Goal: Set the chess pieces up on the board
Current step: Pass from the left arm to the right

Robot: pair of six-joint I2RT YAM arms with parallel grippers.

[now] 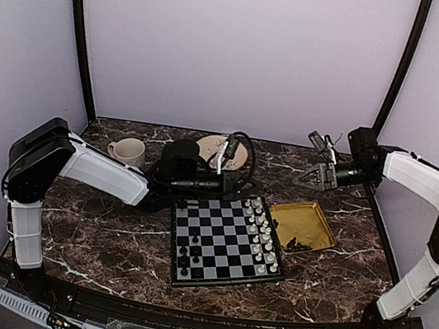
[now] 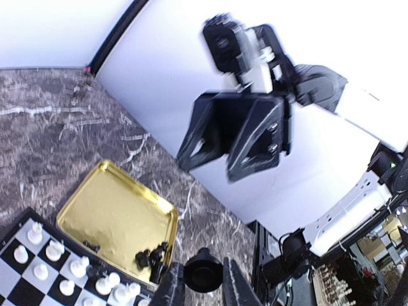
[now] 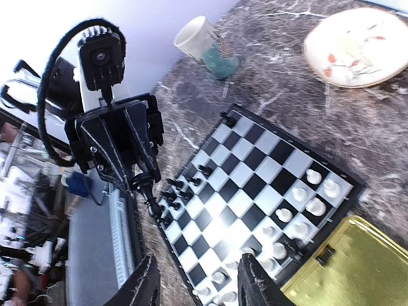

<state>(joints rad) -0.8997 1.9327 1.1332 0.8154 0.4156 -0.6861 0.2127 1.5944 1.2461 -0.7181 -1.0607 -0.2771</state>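
Note:
The board lies mid-table, with white pieces along its right side and several black chess pieces at its near left. My left gripper hovers above the board's far edge, shut on a black chess piece, which also shows in the right wrist view. More black pieces lie in the yellow tray. My right gripper is open and empty, raised behind the tray. Its fingers point left toward the left gripper.
A white cup and a patterned plate stand behind the board at the back. The yellow tray touches the board's right edge. A black piece lies in the tray. The right gripper's body hangs high in the left wrist view.

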